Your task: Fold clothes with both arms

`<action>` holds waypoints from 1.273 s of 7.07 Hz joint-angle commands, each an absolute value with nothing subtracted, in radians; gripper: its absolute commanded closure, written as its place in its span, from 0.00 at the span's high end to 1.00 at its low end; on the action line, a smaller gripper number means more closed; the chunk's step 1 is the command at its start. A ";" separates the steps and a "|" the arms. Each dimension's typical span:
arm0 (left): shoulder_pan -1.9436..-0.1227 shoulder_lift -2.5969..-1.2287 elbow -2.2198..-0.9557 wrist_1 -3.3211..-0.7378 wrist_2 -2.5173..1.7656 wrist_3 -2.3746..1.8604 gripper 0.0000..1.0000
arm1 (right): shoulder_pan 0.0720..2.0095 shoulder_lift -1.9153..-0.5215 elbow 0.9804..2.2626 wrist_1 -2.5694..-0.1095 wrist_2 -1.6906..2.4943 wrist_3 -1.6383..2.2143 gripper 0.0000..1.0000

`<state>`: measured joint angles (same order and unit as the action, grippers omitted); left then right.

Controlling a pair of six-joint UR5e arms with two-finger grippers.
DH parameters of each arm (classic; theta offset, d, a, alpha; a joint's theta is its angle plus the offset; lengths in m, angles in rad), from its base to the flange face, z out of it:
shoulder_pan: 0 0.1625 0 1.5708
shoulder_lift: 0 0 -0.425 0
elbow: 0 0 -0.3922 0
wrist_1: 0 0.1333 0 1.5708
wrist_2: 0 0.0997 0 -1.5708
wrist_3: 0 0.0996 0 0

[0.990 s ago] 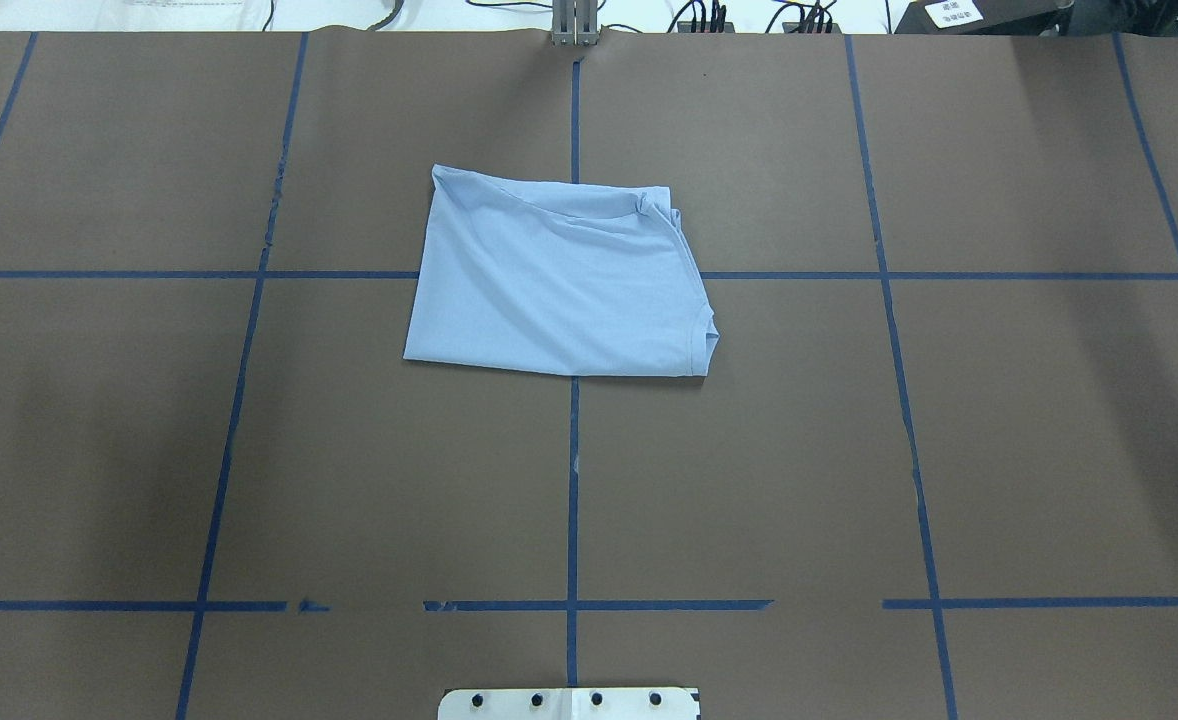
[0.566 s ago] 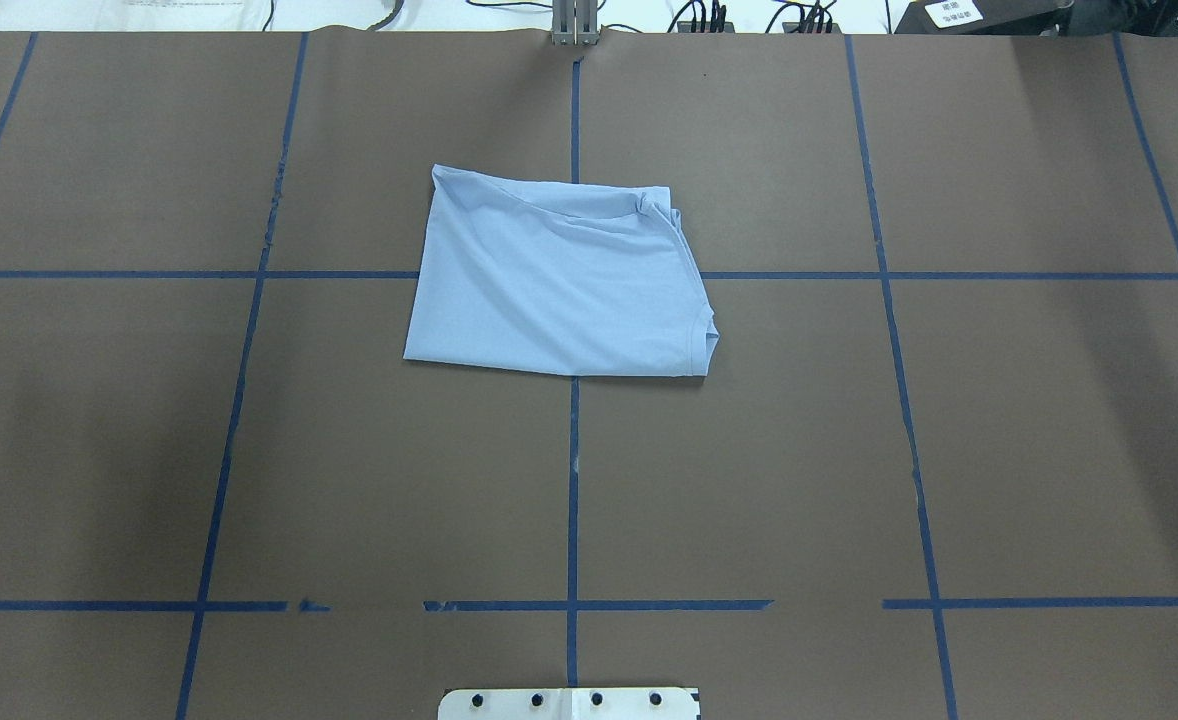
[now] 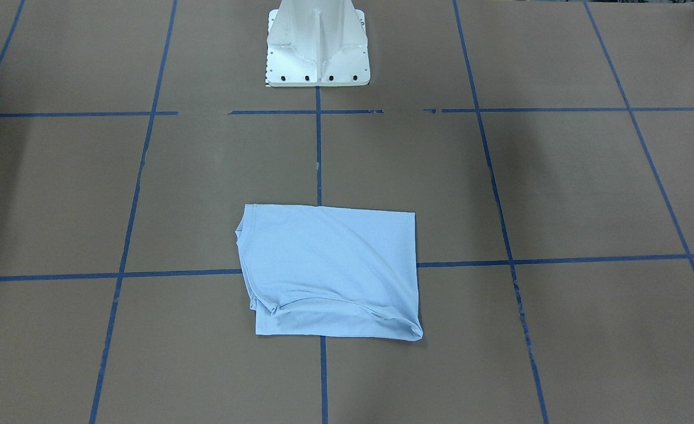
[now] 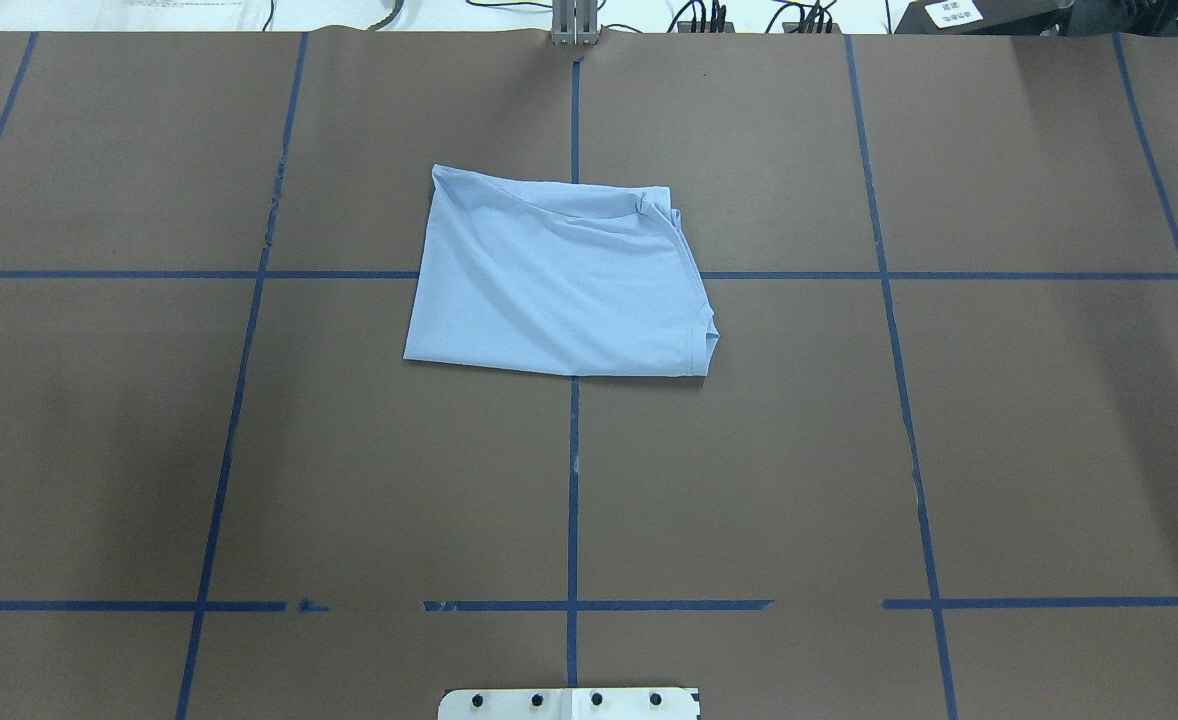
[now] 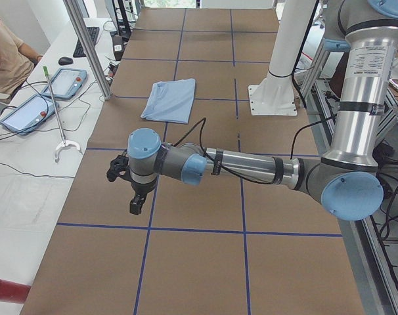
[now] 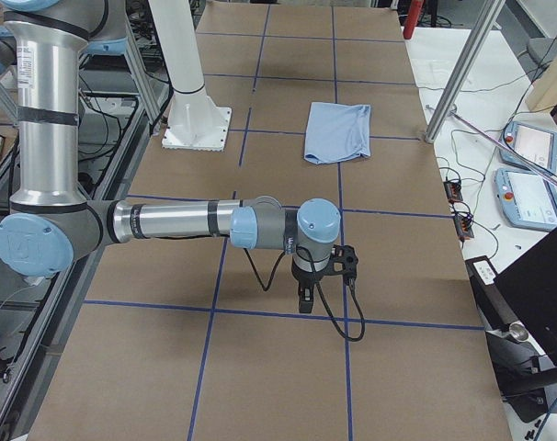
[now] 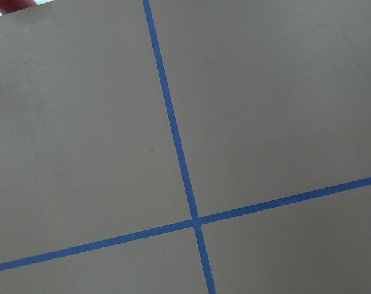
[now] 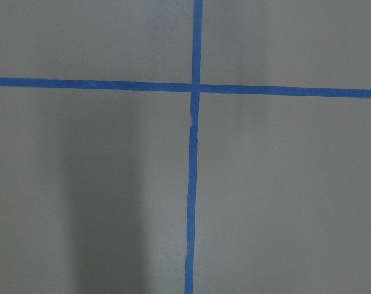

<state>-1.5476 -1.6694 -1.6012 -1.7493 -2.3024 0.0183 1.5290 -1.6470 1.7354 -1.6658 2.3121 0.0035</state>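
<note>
While the light blue T-shirt (image 4: pixel 559 280) lies folded into a rough rectangle in the middle of the brown surface (image 4: pixel 949 450), both of my hands are well apart from it, one out at each end. The shirt sits flat, right over a crossing of the blue tape lines (image 4: pixel 573 480), straight out in front of my white pedestal (image 3: pixel 317 44). In the overhead view its near edge runs clean and straight, a straight hemmed edge shows at the near right corner, and a small bunch of cloth puckers at the far right corner. Nothing is touching it. Over on my left side, my left arm (image 5: pixel 251 167) stretches low and nearly level across the surface, and my left hand (image 5: pixel 137 200) hangs pointing down above the brown paper, near a blue line. Only the side view catches it, so I cannot tell whether its fingers are apart or together. My left wrist camera gives me bare paper and one tape crossing. Same story on the other side: my right arm (image 6: pixel 168 222) reaches out low, my right hand (image 6: pixel 304 296) points down close over a blue line, a black cable looping beside it, and again I cannot tell how its fingers stand. My right wrist camera shows a tape crossing with a soft shadow on the paper below it.
</note>
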 commanded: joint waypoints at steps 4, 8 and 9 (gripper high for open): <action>-1.543 -1.643 -1.585 -1.735 -2.301 0.012 1.00 | 1.474 -1.661 1.785 -1.657 2.318 -0.011 1.00; -1.540 -1.669 -1.597 -1.586 -2.299 0.020 1.00 | 1.471 -1.663 1.776 -1.657 2.309 0.006 1.00; -1.536 -1.666 -1.635 -1.544 -2.295 0.021 1.00 | 1.470 -1.660 1.778 -1.657 2.312 0.011 1.00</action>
